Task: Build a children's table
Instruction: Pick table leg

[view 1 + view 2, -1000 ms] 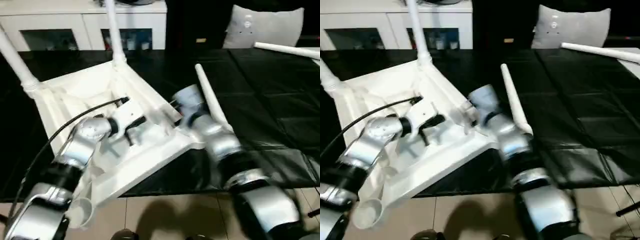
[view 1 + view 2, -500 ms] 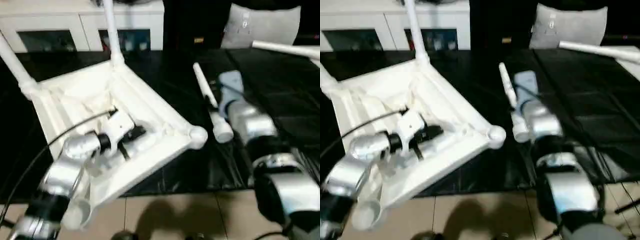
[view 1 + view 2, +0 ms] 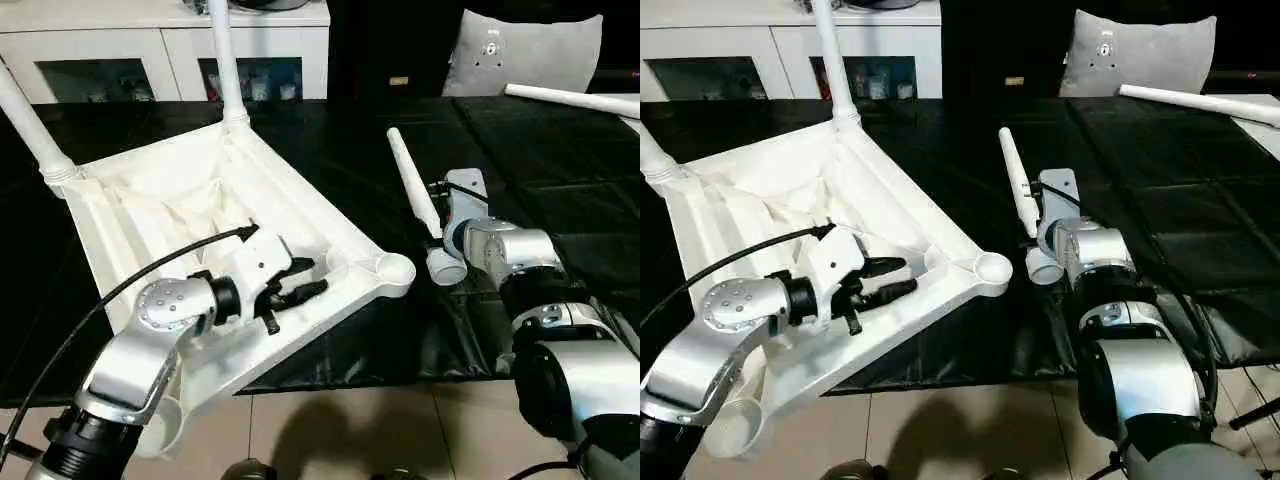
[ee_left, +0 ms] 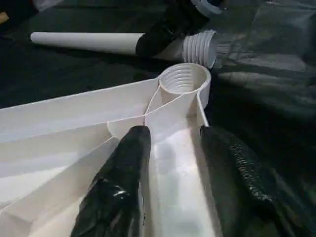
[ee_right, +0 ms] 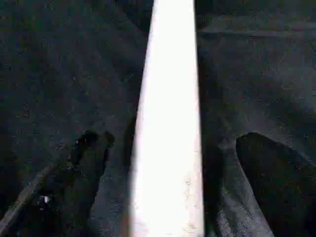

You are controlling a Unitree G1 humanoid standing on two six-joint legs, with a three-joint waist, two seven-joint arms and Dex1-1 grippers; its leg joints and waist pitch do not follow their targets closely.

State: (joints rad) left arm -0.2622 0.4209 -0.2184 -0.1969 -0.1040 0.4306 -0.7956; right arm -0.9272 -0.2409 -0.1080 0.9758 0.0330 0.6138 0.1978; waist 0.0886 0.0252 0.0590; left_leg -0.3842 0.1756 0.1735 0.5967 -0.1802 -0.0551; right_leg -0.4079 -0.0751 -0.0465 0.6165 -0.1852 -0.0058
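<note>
The white tabletop [image 3: 190,215] lies upside down at the left and centre of the head views, on the black-covered work surface [image 3: 560,170], its ribbed underside facing up. 2 legs [image 3: 228,62] stand in its far corner sockets, at the upper left of the frame. The near-right corner socket [image 3: 392,268] holds nothing, and the left wrist view shows threads inside it. The socket at the lower left, hanging past the surface's edge, is also unfilled.

The left gripper [image 3: 297,281] hovers over the ribs beside that near-right socket, its 2 black fingers [image 4: 123,168] partly spread with a rib between them, gripping nothing.

A loose leg [image 3: 415,200] lies just right of the socket, its ribbed thick end [image 4: 200,47] close to the socket. The right gripper [image 5: 163,177] straddles this leg with jaws wide; its fingers [image 5: 74,168] stand apart from the tube. A 4th leg [image 3: 570,98] lies at the upper right, by a grey cushion [image 3: 530,55].
</note>
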